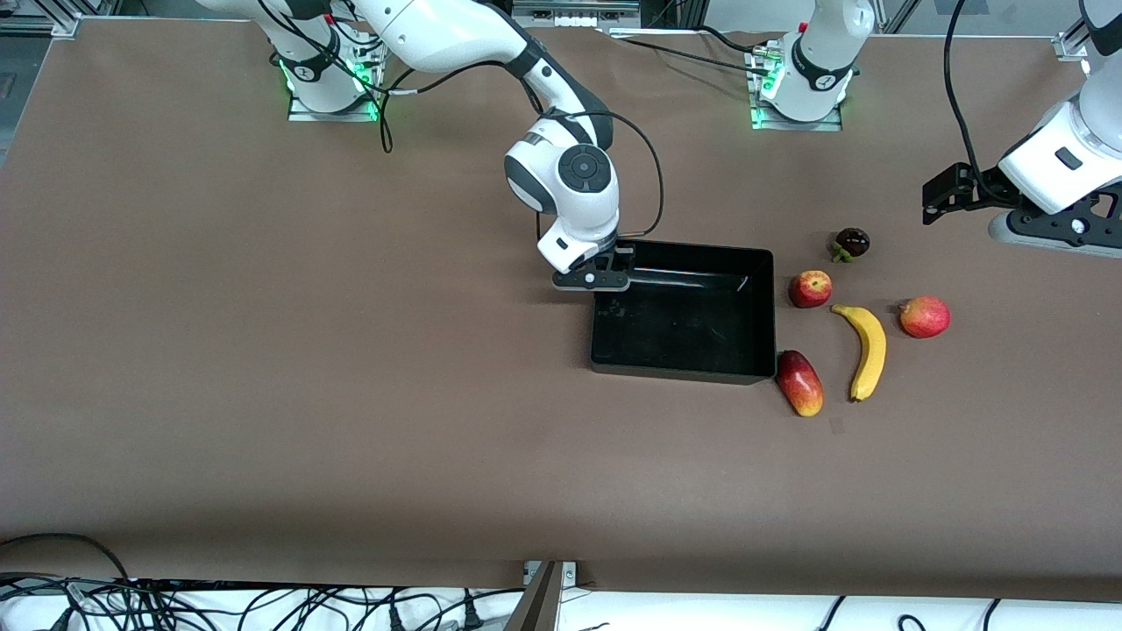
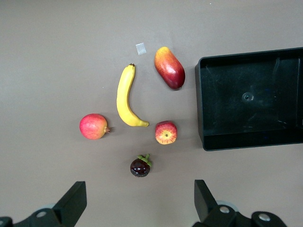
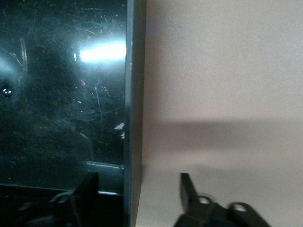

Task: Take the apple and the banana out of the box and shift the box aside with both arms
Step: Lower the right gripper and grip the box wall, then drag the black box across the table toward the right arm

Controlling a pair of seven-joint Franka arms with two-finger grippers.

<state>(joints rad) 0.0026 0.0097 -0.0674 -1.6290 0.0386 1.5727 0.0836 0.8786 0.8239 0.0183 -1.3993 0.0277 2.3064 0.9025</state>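
Right claw [image 1: 605,282] straddles box [image 1: 692,350] wall, jaws apart, for dragging; left claw [image 2: 137,201] waits open above apple [image 2: 166,132] and banana [image 2: 127,97].

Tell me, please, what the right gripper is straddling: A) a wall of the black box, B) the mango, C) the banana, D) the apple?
A: the right gripper sits at the box corner, one finger inside the wall and the other outside; the banana and apple lie on the table.
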